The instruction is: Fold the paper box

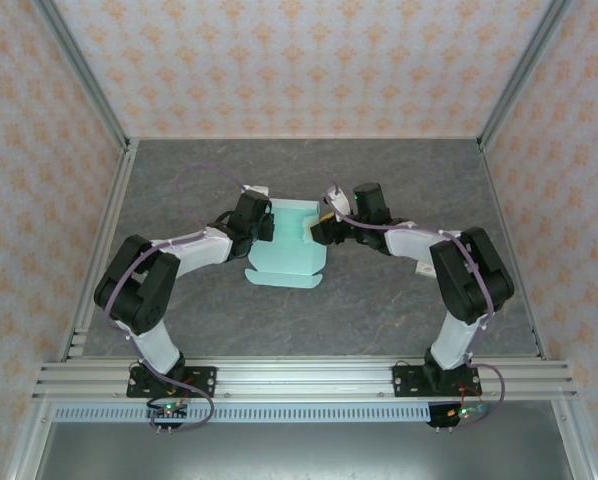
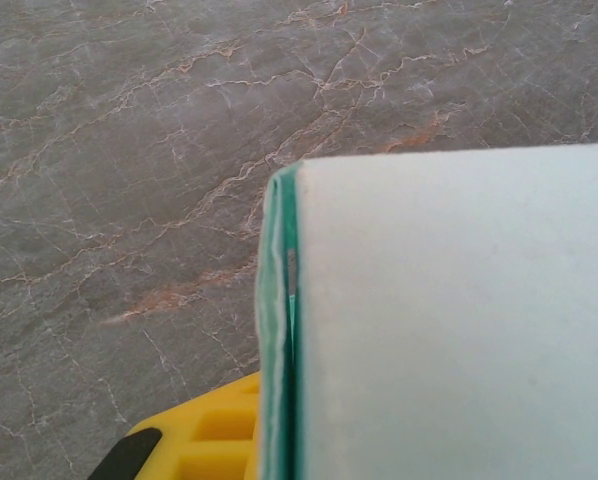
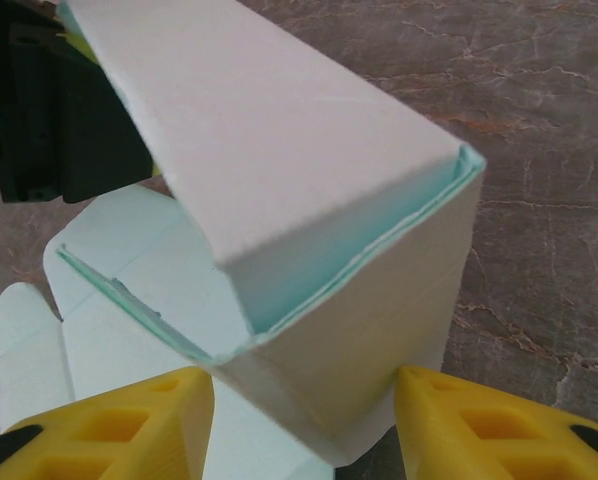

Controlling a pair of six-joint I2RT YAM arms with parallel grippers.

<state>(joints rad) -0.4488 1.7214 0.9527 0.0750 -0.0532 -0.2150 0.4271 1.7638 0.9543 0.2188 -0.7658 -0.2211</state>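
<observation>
Paper box (image 1: 285, 255): pale mint card, partly folded, lay mid-table between the two grippers, with its rounded flaps toward the arm bases.
Table (image 1: 399, 180): grey, marble-veined surface enclosed by patterned walls (image 1: 279, 60).
Left gripper (image 1: 265, 226): stood at the box's left side, closed tight on a raised card wall.
Left wrist detail: a doubled card edge (image 2: 284, 300) ran up the frame. One yellow finger (image 2: 211, 442) touched its left face, and the other finger was hidden behind the card.
Right gripper (image 1: 315, 232): stood at the box's right side with its jaws apart.
Right wrist detail: two yellow fingers (image 3: 109, 425) flanked a raised corner of folded card, whose edges lay at or just beside both. A slanted panel (image 3: 279, 150) leaned over it, and darker mint lining showed at the open end.
Rounded tabs (image 3: 29, 350): lay flat on the table, left of that corner.
</observation>
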